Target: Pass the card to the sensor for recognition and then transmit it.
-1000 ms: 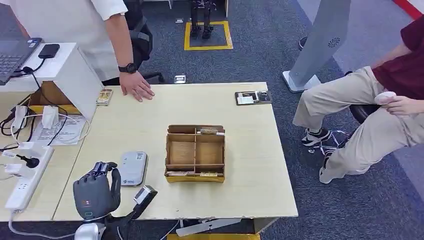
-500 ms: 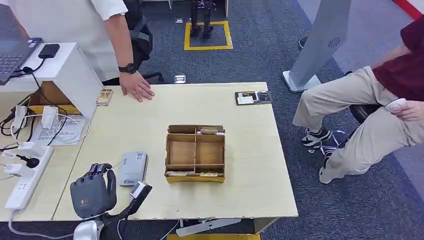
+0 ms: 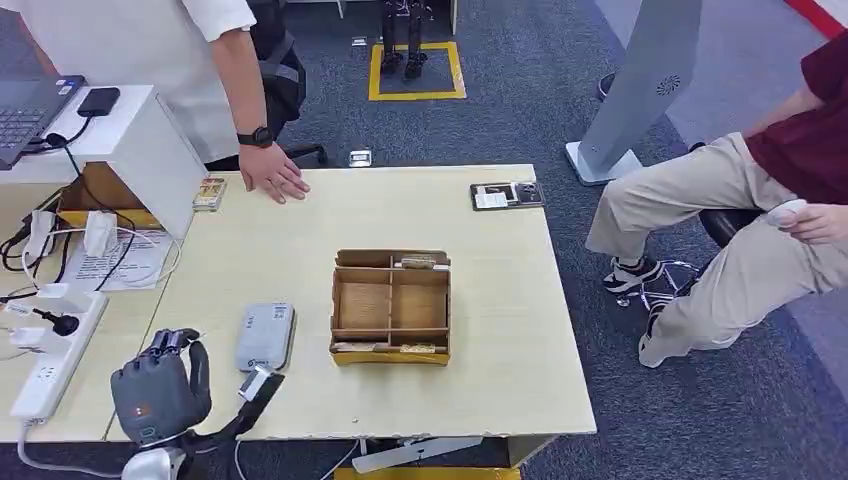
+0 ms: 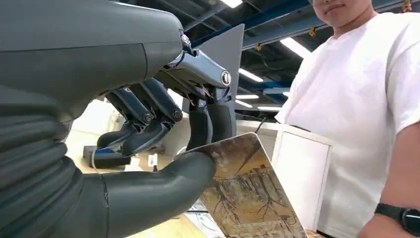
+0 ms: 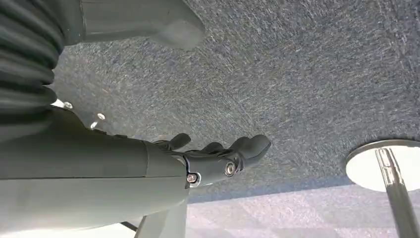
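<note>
Left hand (image 3: pixel 160 388) is pinching the card (image 4: pixel 247 198) near the table's (image 3: pixel 500 380) front edge, just beside the sensor (image 3: pixel 265 336); next it should be lowering it flat over the reader.

Card (image 4: pixel 247 193) lower end cut by frame edge; left robot hand (image 4: pixel 163 124) thumb covers one corner

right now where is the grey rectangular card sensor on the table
In the head view the grey rectangular card sensor lies flat on the pale wooden table, near its front left, between the robot's left hand and the brown cardboard divider box.
</note>
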